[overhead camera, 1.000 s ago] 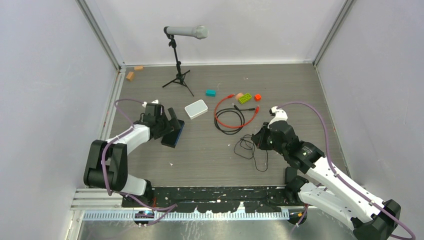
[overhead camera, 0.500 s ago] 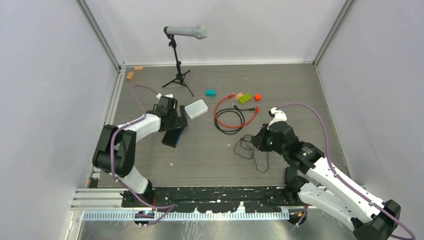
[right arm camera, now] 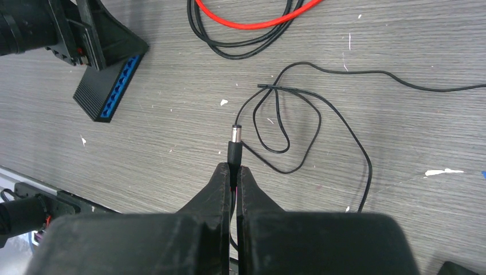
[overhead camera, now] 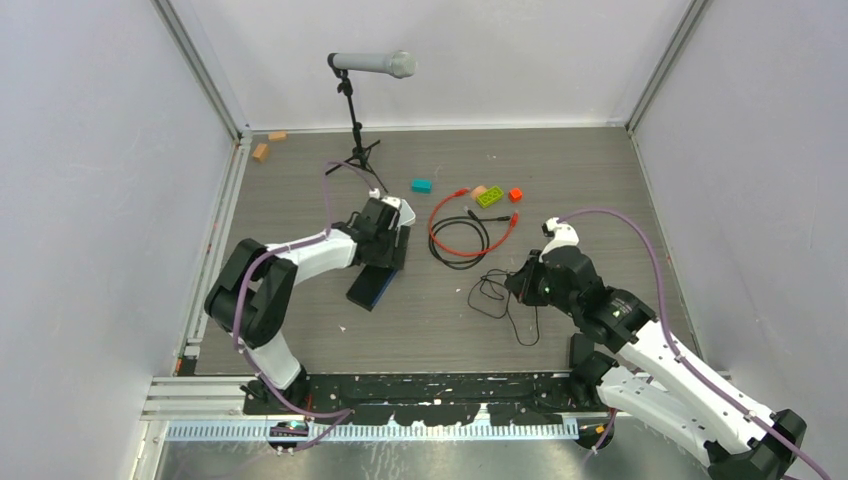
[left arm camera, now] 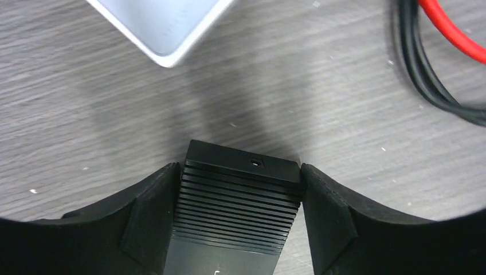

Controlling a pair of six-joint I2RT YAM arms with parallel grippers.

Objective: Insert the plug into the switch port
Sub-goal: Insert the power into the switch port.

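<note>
The flat black switch [overhead camera: 375, 285] lies on the table, and its blue port edge [right arm camera: 119, 86] shows in the right wrist view. My left gripper [left arm camera: 238, 172] is closing on the switch's far end [left arm camera: 235, 195], one finger on each side, where a small round socket [left arm camera: 254, 162] faces out. My right gripper [right arm camera: 235, 169] is shut on a black barrel plug [right arm camera: 235, 143] with a metal tip, on a thin black cable [right arm camera: 321, 120]. It hangs right of the switch [overhead camera: 515, 285]. The red cable [overhead camera: 440, 215] lies loose beyond, its connector [overhead camera: 514, 218] on the table.
A white box [left arm camera: 166, 23] sits just beyond the switch. A coiled black cable [overhead camera: 460, 245] lies with the red one. Teal [overhead camera: 421, 185], green [overhead camera: 490, 197] and red [overhead camera: 515, 194] blocks lie further back. A microphone stand [overhead camera: 357, 110] is at the back.
My left arm swung right and its jaws are closing on the switch. The switch slid right and turned. My right arm has hardly moved and keeps its grip.
</note>
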